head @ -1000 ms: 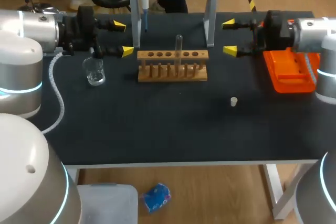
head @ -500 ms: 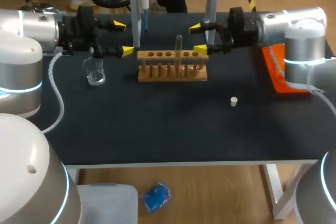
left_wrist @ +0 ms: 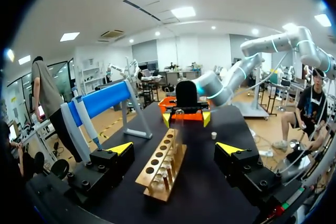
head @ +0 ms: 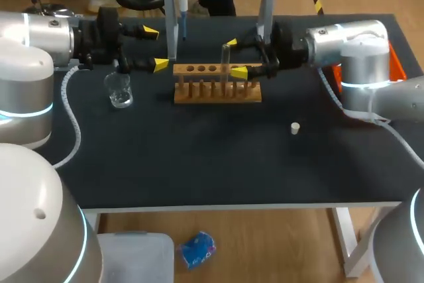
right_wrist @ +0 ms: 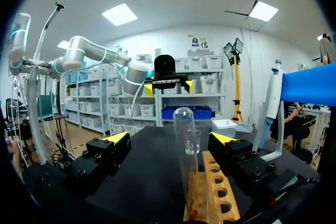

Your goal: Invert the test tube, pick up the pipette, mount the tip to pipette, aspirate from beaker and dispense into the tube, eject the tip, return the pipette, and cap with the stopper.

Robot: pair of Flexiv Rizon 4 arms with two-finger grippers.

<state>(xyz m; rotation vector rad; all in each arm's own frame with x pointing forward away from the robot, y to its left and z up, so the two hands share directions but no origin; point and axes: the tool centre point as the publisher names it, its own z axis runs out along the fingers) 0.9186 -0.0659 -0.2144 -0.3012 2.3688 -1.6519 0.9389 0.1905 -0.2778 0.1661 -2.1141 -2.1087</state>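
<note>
Here, right end effector (right_wrist: 170,139) astride tube (right_wrist: 186,150).

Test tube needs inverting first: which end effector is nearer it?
Right. The right end effector, open, brackets the test tube; the left end effector hangs off the rack's other end.

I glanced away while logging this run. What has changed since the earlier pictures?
The right pincer moved in from the right and now stands open with the upright test tube in the wooden rack between its fingers, not gripping it. Nothing was taken hold of or let go. The left pincer, beaker and stopper stayed put.
</note>
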